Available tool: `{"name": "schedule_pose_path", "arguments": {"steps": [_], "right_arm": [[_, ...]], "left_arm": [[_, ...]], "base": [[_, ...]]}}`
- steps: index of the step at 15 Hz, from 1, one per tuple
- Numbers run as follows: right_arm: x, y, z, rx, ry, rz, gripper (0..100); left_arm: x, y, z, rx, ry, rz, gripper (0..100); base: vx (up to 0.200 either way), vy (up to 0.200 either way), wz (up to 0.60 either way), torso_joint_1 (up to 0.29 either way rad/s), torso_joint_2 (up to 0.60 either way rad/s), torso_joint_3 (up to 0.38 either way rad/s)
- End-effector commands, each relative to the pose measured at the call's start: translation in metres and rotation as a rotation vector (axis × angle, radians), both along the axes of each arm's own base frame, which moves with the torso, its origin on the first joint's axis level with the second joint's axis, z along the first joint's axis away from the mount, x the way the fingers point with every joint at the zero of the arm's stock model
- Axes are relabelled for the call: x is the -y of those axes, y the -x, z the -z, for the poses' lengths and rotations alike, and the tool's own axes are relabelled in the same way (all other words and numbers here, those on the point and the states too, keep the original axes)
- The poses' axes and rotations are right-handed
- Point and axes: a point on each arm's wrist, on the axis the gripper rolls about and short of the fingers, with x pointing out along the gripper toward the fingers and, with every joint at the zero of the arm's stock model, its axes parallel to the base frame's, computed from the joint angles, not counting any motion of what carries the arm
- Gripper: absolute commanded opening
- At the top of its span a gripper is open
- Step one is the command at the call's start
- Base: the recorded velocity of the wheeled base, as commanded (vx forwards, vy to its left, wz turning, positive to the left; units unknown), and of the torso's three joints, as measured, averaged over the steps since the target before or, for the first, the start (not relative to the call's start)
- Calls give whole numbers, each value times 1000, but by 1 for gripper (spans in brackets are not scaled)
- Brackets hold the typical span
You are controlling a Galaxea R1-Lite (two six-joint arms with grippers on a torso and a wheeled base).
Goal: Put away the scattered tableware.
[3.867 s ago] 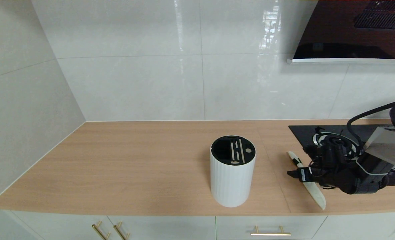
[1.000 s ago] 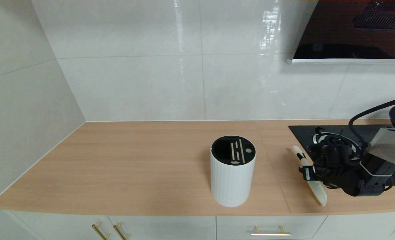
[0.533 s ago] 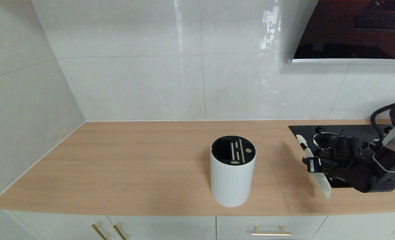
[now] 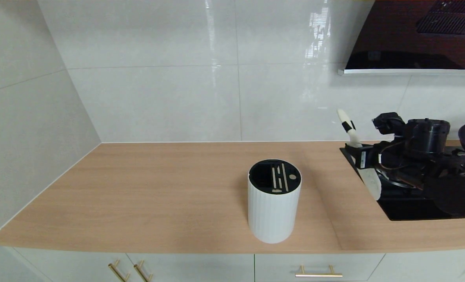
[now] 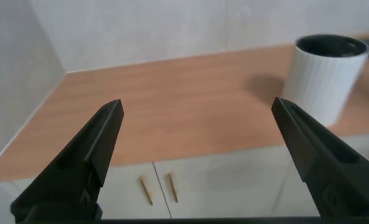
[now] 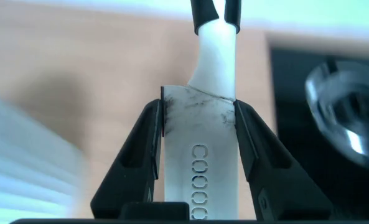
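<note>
Right gripper (image 6: 200,134): closed on the knife, one finger on either edge, gripping where the broad white part narrows toward the handle
Knife (image 4: 370,181): white with a black band near the handle end; held in the air, clear of the countertop; tilted, handle end up toward the wall tiles, blade end down and hanging over the left edge of the hob
Left gripper (image 5: 200,146): wide open, holding nothing, low in front of the cabinet doors on the robot's left, well apart from the knife
Holder (image 4: 273,207): white ribbed cylinder with a black slotted top, upright on the countertop near its front edge, well to the left of the knife; nothing seen standing up out of the slots
Countertop (image 4: 158,196): wood-coloured, bearing the holder
Hob (image 4: 405,209): black glass, set into the right end of the countertop, beneath the right arm
Done so far, by the look of things: pick-up made, knife secured and raised
Left to do, as a judgement: carry across to the holder, blade turned point down over a slot, lowered in, then released
Stage: probably about midway for this one piece
</note>
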Motion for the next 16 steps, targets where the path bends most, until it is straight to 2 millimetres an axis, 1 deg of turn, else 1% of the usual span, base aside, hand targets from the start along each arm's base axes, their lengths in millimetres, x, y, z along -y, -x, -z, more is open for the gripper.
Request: {"name": "schedule_pose_path", "arguments": {"steps": [1,3,4,5,6,7,8,9,10,11,12,13,14,15,16], "right_arm": [[-19,10,-45,140,-26,-58,0],[-27,9,-53,165,-31,-81,0],[-35,8,-61,180,-36,-102,0],[-42,9,-64,178,-37,-120,0],[-51,16,-67,169,-38,-146,0],[-56,19,-66,155,-34,-153,0],[-62,23,-68,154,-34,-156,0],[-73,32,-68,151,-32,-167,0],[-84,41,-67,144,-31,-191,0],[-91,47,-66,141,-31,-210,0],[-99,52,-63,129,-28,-233,0],[-104,56,-60,115,-23,-252,0],[-107,58,-57,103,-19,-258,0],[-111,62,-55,99,-19,-272,0],[-115,68,-56,98,-18,-284,0]], "left_arm": [[2,-94,-67,-251,-19,48,100],[10,-143,-77,-312,-7,103,100],[24,-180,-78,-322,72,163,100],[38,-203,-79,-303,147,209,100],[58,-228,-78,-259,236,274,100],[71,-242,-75,-231,280,313,100],[82,-253,-70,-219,301,344,100],[109,-273,-51,-221,305,414,100],[122,-281,-42,-237,311,453,100],[133,-287,-38,-267,336,511,100],[144,-289,-38,-322,406,619,100],[150,-292,-40,-385,485,736,100],[154,-296,-42,-424,518,821,100],[158,-305,-43,-430,540,876,100],[162,-315,-45,-401,548,891,100]], "base": [[0,0,0,0,0,0],[0,0,0,0,0,0],[0,0,0,0,0,0],[0,0,0,0,0,0],[0,0,0,0,0,0],[0,0,0,0,0,0],[0,0,0,0,0,0],[0,0,0,0,0,0],[0,0,0,0,0,0],[0,0,0,0,0,0],[0,0,0,0,0,0],[0,0,0,0,0,0],[0,0,0,0,0,0],[0,0,0,0,0,0],[0,0,0,0,0,0]]}}
